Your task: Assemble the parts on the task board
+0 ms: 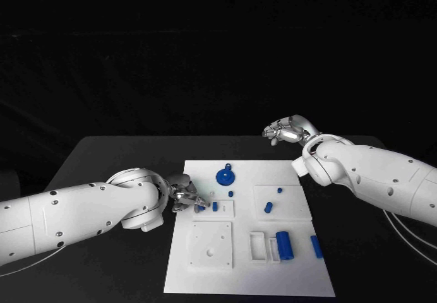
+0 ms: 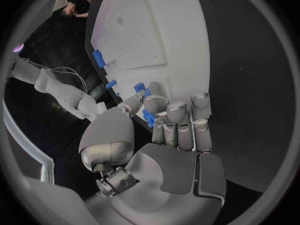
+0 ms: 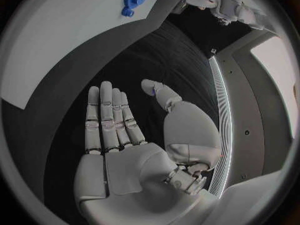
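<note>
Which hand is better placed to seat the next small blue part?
Left. The left hand is already at the task board's left edge, fingers on a small blue part. The right hand hangs open beyond the board's far edge.

The task board (image 1: 245,278) is white on a black table (image 1: 109,158). The parts (image 1: 284,245) are blue, including a round gear-like one (image 1: 225,175). Both arms are white; the fingers (image 2: 177,112) look silver-grey.

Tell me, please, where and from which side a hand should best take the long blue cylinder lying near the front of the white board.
Probably from above, across the middle of the blue cylinder. It lies flat, lengthwise toward the robot, with a white block close beside it, so fingers should straddle its round sides.
</note>
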Motion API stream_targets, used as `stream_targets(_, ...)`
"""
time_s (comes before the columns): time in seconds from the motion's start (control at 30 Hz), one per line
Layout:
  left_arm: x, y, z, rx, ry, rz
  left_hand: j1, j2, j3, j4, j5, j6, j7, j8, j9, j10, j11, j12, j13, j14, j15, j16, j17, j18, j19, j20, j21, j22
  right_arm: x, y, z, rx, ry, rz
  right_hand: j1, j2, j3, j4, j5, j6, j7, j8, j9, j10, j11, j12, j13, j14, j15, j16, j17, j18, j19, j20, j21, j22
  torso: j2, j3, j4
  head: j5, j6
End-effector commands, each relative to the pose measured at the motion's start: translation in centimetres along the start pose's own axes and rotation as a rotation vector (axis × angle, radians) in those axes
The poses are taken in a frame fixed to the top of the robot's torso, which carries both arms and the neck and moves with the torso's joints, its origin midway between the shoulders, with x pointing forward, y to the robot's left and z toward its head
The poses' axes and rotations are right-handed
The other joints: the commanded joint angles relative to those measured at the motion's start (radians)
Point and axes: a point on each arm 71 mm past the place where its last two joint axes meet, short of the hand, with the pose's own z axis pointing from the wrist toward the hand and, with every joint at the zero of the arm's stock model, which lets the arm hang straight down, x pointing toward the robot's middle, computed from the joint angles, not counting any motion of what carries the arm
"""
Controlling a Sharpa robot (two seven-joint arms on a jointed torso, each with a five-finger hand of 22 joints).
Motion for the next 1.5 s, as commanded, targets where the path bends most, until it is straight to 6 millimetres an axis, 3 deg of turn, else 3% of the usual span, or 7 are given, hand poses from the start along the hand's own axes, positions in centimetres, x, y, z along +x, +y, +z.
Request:
stream_targets(0.03, -0.03, -0.04, -0.03, 0.006, 0.001, -0.001, 0.002, -0.011, 0.0, 0.006, -0.004, -0.003, 0.005, 0.006, -0.001, -0.006, -0.004, 0.005, -0.001, -0.002, -0.003, 0.007, -0.002, 0.012, -0.008, -0.105, 0.007, 0.015, 0.14, 0.08, 0.01, -0.007, 0.011, 0.002, -0.001, 0.009, -0.001, 0.003, 0.007, -0.005, -0.001, 0.005, -0.002, -0.009, 0.0, 0.004, -0.002, -0.008, -0.002, 0.006, -0.001, 0.014, -0.007, -0.002, -0.004, 0.002, 0.0, 0.0, -0.0004, 0.0, 0.001)
stream_targets(1.5, 0.15, 0.32, 0.18, -0.009, 0.04, 0.012, 0.042, 0.02, -0.001, -0.023, -0.003, -0.008, 0.007, 0.011, -0.005, -0.007, -0.002, 0.009, -0.007, -0.005, -0.002, 0.009, -0.005, 0.013, -0.014, -0.103, 0.01, 0.016, 0.24, -0.05, 0.0, -0.004, 0.013, 0.003, -0.002, 0.01, -0.002, 0.004, 0.008, -0.005, -0.001, 0.006, -0.002, -0.01, 0.001, 0.007, -0.006, -0.009, -0.002, 0.007, -0.003, 0.014, -0.007, -0.002, -0.004, 0.002, 0.0, 0.0007, 0.0001, 0.003, -0.005)
